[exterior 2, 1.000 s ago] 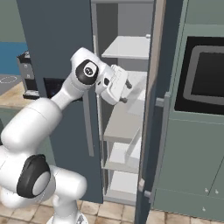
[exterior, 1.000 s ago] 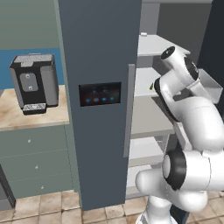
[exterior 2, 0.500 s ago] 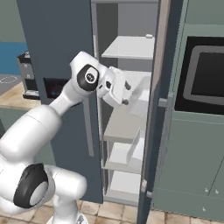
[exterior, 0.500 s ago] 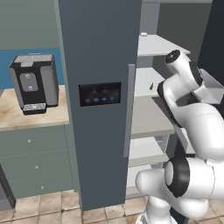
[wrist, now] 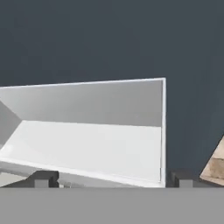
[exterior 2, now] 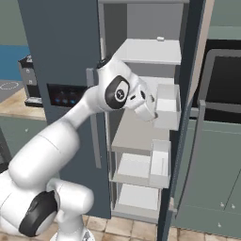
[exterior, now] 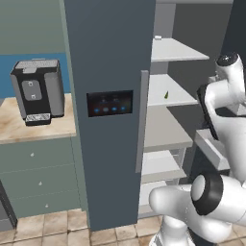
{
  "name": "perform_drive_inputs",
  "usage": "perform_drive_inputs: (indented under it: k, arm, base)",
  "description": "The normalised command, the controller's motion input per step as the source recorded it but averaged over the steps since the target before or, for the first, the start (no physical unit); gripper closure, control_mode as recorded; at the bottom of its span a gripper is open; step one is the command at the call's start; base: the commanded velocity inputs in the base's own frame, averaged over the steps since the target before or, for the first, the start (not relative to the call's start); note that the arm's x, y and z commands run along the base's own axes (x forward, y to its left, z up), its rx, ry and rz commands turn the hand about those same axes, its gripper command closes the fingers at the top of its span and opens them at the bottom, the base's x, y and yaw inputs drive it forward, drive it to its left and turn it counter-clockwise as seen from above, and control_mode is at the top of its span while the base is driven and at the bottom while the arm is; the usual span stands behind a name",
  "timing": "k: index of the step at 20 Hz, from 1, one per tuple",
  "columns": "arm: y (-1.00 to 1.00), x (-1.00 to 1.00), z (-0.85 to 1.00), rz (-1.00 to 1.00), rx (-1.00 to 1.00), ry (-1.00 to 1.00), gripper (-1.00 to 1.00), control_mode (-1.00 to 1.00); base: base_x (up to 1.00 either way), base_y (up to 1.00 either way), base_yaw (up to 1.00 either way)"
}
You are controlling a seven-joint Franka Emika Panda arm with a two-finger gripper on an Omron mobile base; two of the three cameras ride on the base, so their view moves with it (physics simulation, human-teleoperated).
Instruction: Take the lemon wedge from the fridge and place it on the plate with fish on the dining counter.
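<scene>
Since a second ago my wrist has swung deeper into the open fridge [exterior: 108, 57], toward mid-right of the right base frame. My gripper [wrist: 111, 178] is spread wide, empty, over a white door bin [wrist: 87, 144]. A tiny yellowish speck, maybe the lemon wedge [exterior: 166, 94], sits on the middle shelf [exterior: 166, 91], too small to confirm.

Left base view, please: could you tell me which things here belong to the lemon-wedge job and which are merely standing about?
Job:
- fridge, door open
- small yellow-green thing on a shelf, perhaps the lemon wedge
- gripper, open

Standing about:
- black coffee machine
- wooden counter
- drawers
</scene>
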Motion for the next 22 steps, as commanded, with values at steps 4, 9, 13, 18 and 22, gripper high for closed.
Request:
perform_drive_inputs:
  k: [4,9,13,18,22]
  arm:
    - [-0.43,-0.20,-0.07,0.26,0.00,-0.05,-1.00,-1.00]
    - [0.99,-0.55,-0.06,0.47,-0.22,0.00,-1.00,-1.00]
    - [1.00,-0.59,0.00,0.48,-0.22,0.00,-1.00,-1.00]
    - [0.94,-0.27,-0.10,0.47,-0.05,0.00,-1.00,-1.00]
    - [0.32,0.12,0.00,0.17,0.01,0.00,-1.00,-1.00]
  base:
    - [0.00,0.00,0.00]
    - [0.00,0.00,0.00]
    - [0.00,0.00,0.00]
    - [0.00,0.00,0.00]
    - [0.00,0.00,0.00]
